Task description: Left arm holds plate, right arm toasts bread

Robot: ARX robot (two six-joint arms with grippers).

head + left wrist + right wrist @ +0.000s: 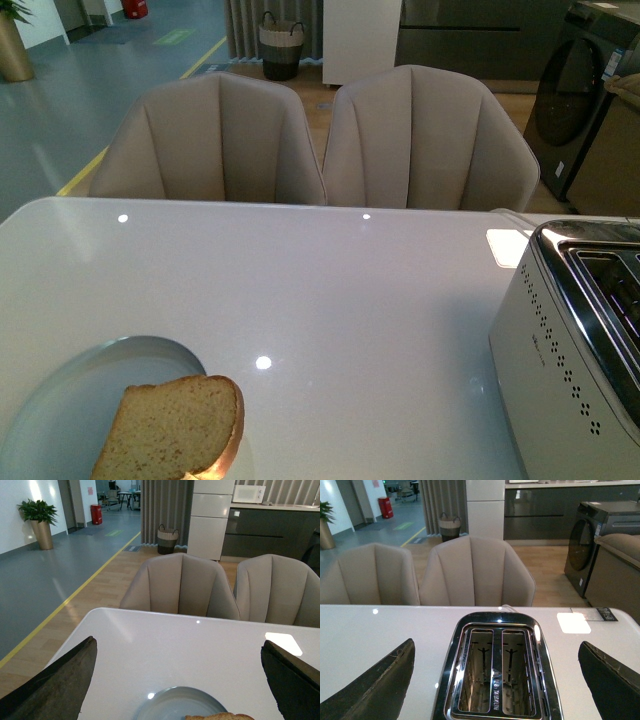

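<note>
A: Where are we?
B: Barely started, I'd say. The left tool gapes wide, empty, facing the plate; the right tool, equally apart, faces the toaster.
A: And the bread?
B: Lying on the plate on the bench. Toaster slots empty.

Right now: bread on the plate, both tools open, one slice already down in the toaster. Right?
Not quite. The toaster holds no slice: the right wrist view looks straight into both slots and they are empty. The rest stands: the bread lies on the plate, and the left tool and the right tool are open.
</note>
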